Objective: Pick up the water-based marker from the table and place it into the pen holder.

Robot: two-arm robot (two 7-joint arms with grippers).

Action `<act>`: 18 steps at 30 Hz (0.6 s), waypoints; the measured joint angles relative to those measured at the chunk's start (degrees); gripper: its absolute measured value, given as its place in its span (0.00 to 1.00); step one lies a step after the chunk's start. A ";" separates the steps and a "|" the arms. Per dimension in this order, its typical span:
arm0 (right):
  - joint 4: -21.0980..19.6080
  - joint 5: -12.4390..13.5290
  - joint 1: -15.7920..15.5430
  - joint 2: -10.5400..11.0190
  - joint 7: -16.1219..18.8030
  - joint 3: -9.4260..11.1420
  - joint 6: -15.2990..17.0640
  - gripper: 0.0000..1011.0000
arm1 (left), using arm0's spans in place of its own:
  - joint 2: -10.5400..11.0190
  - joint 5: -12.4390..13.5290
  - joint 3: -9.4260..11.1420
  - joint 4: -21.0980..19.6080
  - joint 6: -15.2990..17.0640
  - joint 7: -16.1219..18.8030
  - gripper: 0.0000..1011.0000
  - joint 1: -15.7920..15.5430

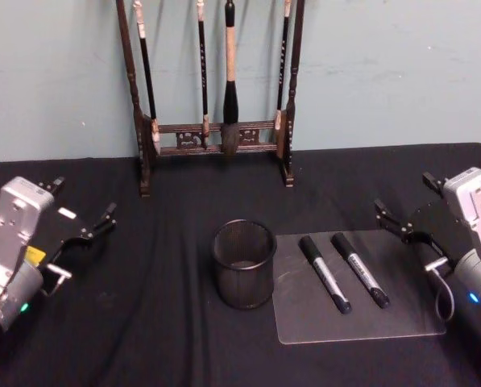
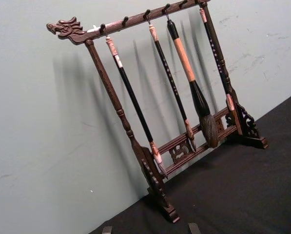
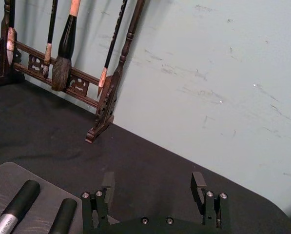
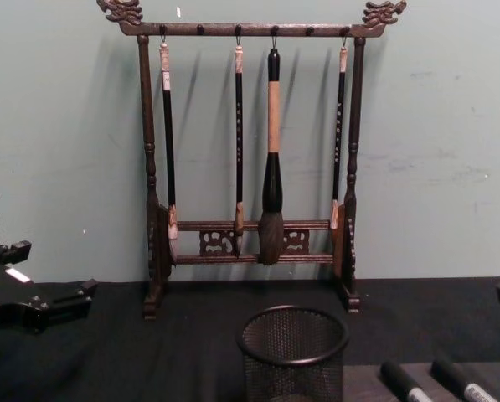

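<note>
- Currently two lookalike markers (image 1: 325, 274) lie on the grey mat (image 1: 361, 322), just right of the pen holder (image 1: 244, 264); chest view crops them.
- Black barrels, grey labels.
- Spread wide, empty: left gripper (image 1: 85, 200), right gripper (image 1: 402, 193).

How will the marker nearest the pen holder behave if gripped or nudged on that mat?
The marker is a round, rigid barrel lying flat on the smooth grey mat, so it will probably roll sideways if nudged, perhaps into the second marker. It looks stiff and light; its glossy body may slip in a weak pinch.
</note>
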 joint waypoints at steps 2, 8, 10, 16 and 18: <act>0.00 0.00 0.00 0.00 0.00 0.00 0.00 0.99 | 0.00 0.00 0.00 0.00 0.00 0.00 1.00 0.00; 0.00 0.00 0.00 0.00 0.00 0.00 0.00 0.99 | 0.00 0.00 0.00 0.00 0.00 0.00 1.00 0.00; 0.00 0.00 0.00 0.00 0.00 0.00 0.00 0.99 | 0.00 0.00 0.00 0.00 0.00 0.00 1.00 0.00; 0.00 0.00 0.00 0.00 0.00 0.00 0.00 0.99 | 0.00 0.00 0.00 0.00 0.00 0.00 1.00 0.00; 0.00 0.00 0.00 0.00 0.00 0.00 0.00 0.99 | 0.00 0.00 0.00 0.00 0.00 0.00 1.00 0.00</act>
